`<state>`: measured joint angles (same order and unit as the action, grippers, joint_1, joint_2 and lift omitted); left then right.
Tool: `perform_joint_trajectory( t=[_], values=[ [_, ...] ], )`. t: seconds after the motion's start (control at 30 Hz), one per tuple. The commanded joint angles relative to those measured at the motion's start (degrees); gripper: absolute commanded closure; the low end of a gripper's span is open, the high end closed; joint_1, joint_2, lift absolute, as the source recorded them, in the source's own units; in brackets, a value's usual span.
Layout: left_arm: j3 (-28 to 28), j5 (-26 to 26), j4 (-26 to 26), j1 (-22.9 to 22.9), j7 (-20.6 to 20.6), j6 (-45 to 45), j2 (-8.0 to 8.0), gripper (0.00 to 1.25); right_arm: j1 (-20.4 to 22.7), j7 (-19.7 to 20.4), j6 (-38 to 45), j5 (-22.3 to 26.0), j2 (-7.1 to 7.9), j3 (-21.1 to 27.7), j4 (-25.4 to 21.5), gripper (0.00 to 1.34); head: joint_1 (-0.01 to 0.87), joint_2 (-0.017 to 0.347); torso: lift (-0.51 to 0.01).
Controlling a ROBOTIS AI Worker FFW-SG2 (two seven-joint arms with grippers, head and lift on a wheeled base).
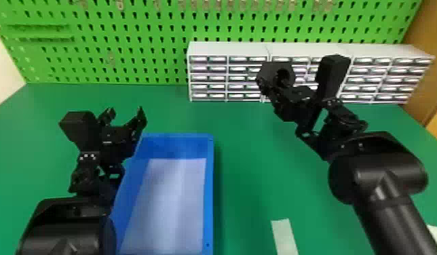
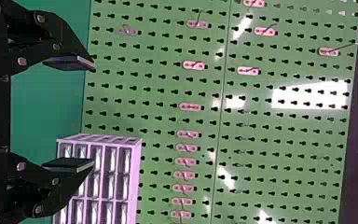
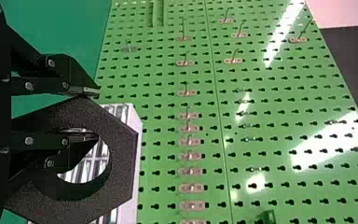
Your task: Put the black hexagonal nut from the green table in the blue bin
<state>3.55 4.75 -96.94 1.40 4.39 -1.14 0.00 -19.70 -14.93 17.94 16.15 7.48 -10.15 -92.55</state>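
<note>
So your black hexagonal nut [image 3: 122,149] is up off the green table [image 1: 258,162], in the right gripper [image 3: 91,114]: fingers nearly closed, one through the hole, one outside, pinching one side of the ring. I'd watch that off-centre hold, tbh; a jerky swing could let it pivot or slip. The blue bin [image 1: 210,190] is well off to the left, and the left gripper [image 1: 126,110], wide open with nothing in it, sits by its far left corner. Cross too low and you'd probably clip the wall; too far over, you'd bump that arm.

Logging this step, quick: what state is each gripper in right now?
Left gripper: open, holding nothing.
Right gripper: closed on the black hexagonal nut, one finger through its hole.
</note>
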Motion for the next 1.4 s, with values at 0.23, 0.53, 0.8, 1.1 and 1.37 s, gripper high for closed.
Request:
perform_joint_trajectory(
  t=[0.23,0.53,0.8,1.1,1.37],
  values=[
    [0.0,0.0,0.0,0.0,-0.3,0.0,-0.15,0.51,-1.5,-1.5,4.9,1.3,-0.09,-4.2,-0.4,1.05,0.686,0.051,-0.097],
    [-0.1,0.0,0.0,0.2,-0.4,0.0,-0.15,0.51,-3.3,-5.3,9.7,0.1,-2.03,-5.1,-0.3,1.05,0.686,0.051,-0.097],
    [-0.3,-0.1,0.0,0.2,-0.5,0.0,-0.15,0.51,-4.4,-7.0,11.9,0.1,-2.73,-6.4,0.5,1.05,0.686,0.051,-0.097],
    [-0.3,-0.1,0.0,0.3,-0.6,0.0,-0.15,0.51,-6.1,-8.4,12.7,2.7,-2.55,-11.9,3.6,1.05,0.686,0.051,-0.097],
    [-0.2,-0.1,0.0,0.3,-0.8,0.0,-0.15,0.51,-6.9,-8.5,12.7,5.3,-2.38,-16.1,5.6,1.05,0.686,0.051,-0.097]
  ],
)
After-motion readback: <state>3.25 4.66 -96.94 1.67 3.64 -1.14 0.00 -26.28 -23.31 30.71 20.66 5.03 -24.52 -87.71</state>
